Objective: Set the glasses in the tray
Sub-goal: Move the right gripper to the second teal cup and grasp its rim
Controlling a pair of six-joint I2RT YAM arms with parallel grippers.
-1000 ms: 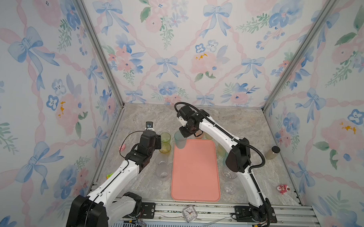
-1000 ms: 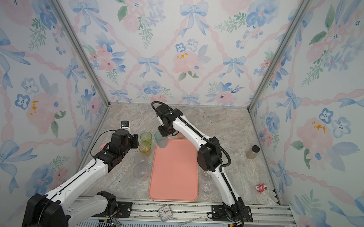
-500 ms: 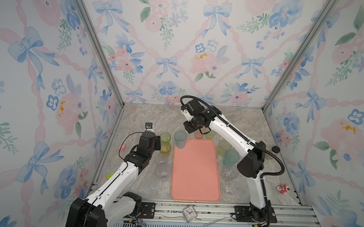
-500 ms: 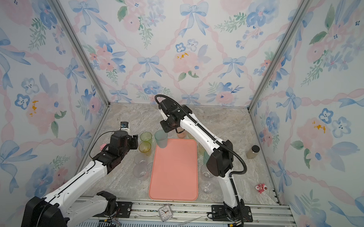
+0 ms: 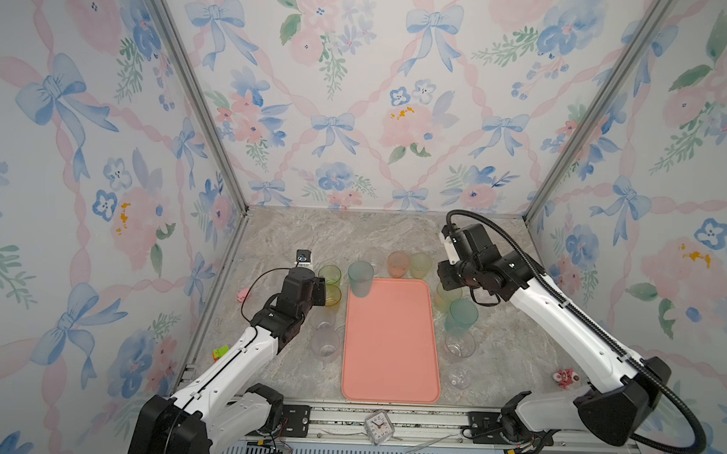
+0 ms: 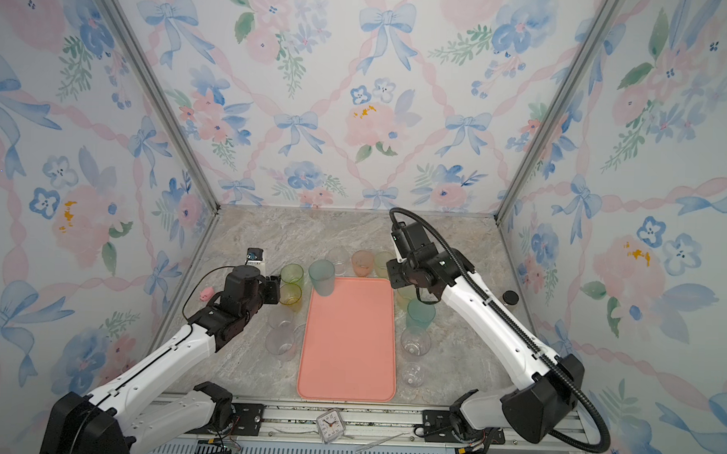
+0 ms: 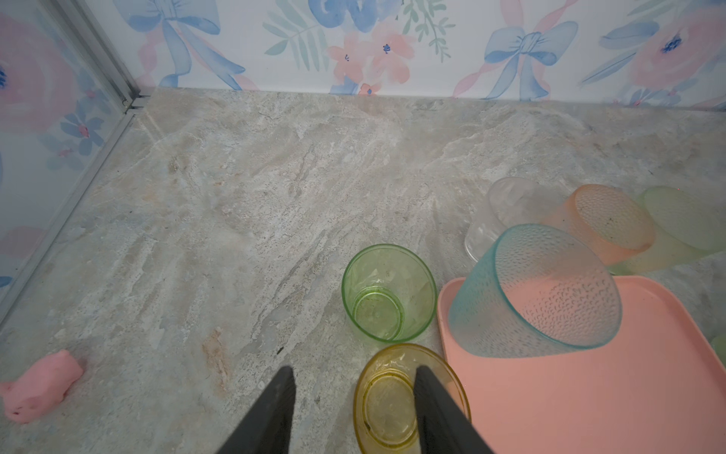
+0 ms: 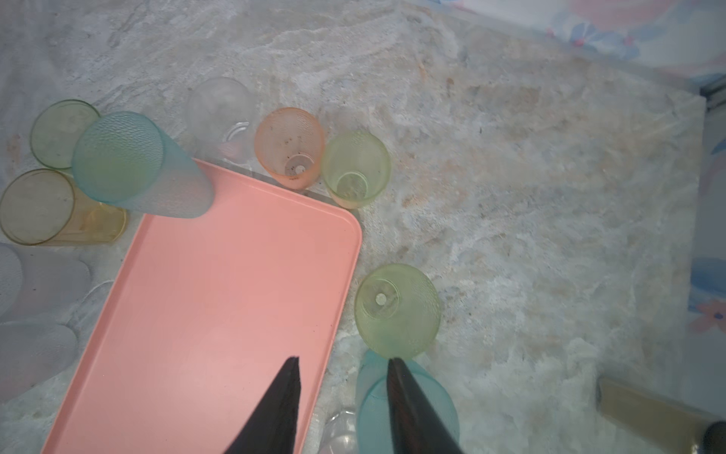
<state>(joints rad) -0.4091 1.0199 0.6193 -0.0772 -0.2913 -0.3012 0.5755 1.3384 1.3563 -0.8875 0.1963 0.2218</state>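
The salmon tray (image 5: 391, 345) holds just one frosted teal glass (image 5: 360, 280) in its far left corner, and only the left wrist view shows the left gripper (image 7: 353, 371) parted astride one wall of the amber glass (image 7: 387, 408), while the right gripper (image 8: 343, 361) gapes empty above the tray's edge.

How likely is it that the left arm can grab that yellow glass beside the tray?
Probably yes: the left claw hangs open right at the yellow glass, one finger over its mouth. The green glass and tray crowd it, though.
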